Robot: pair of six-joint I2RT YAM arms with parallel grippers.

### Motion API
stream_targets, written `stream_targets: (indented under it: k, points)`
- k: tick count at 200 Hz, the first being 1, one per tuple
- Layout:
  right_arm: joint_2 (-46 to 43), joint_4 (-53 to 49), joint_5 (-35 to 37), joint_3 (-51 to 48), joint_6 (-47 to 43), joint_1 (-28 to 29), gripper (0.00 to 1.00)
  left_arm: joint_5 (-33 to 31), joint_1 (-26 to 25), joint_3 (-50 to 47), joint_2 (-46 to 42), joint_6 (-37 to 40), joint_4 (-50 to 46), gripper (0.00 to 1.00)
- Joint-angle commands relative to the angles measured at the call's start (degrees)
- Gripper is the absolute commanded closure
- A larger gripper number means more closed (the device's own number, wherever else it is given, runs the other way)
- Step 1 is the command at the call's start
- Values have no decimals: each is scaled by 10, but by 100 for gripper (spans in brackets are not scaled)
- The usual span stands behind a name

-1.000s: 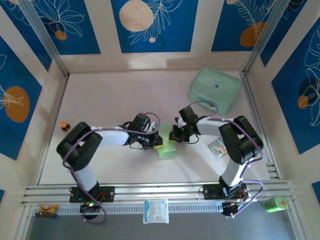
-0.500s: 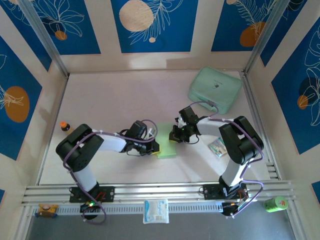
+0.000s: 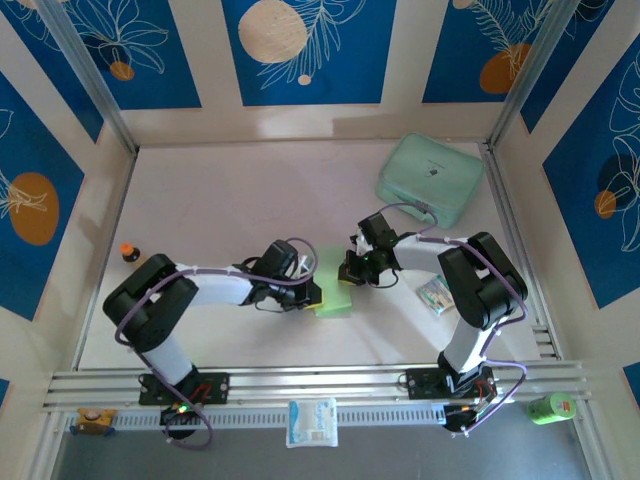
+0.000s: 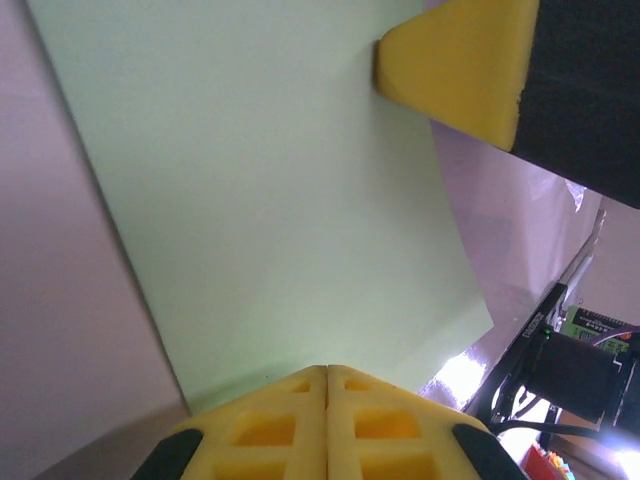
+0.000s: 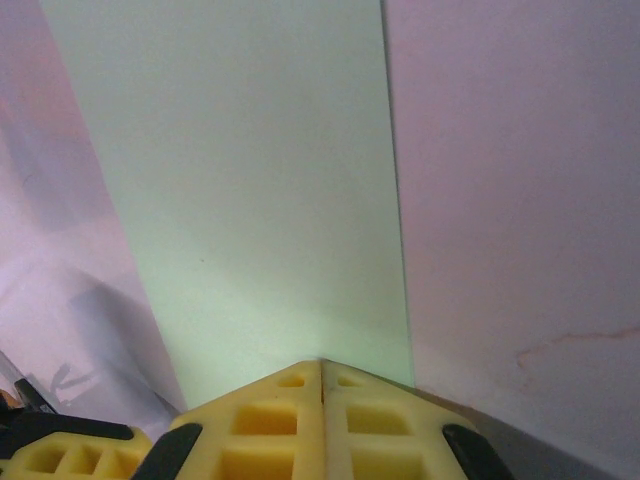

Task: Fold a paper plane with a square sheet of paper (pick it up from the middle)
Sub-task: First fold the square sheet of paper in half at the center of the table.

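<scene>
left tool point(image 4: 327, 375) closed, tip on square sheet of paper point(image 4: 270, 200) | right tool point(image 5: 321, 368) same | wrist views: fingers meet

The top view is bright and even, lit from above, so the white and black robot arms point(image 3: 215, 285) cast only small soft shadows on the flat pale pink table point(image 3: 220, 200). Up close in the left wrist view, the thin light-green square sheet of paper point(image 4: 260, 200) looks washed out. The chunky yellow foam fingertips point(image 4: 270, 435) look fuzzy, and a white glare spot shines by the paper's lower right corner.
</scene>
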Motion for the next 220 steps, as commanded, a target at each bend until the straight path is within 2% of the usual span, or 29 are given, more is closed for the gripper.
stream_targets:
  k: [1,31,65,119,160,182,201,220]
  points:
    - [15,-71,71,-30,3,-8,100,11,-14,-4,28,-2,1,92]
    - [16,-70,71,-30,2,-8,100,4,-18,-37,35,4,-3,93]
    - [17,-73,73,-29,3,-9,100,-22,-32,-42,11,58,-84,94]
    - [15,-62,61,-30,-7,-7,100,-48,-57,-45,-23,89,-126,94]
    - [-14,-26,20,-30,-42,8,100,-91,-54,-39,-125,70,-114,94]
    - [-46,-10,-14,-26,-67,17,100,-126,-35,-26,-175,69,-138,92]
    - [-76,-15,-9,-19,-87,29,100,-137,5,-24,-196,55,-145,89]
    - [-108,-20,3,-24,-87,36,98,-100,57,-30,-182,30,-96,87]
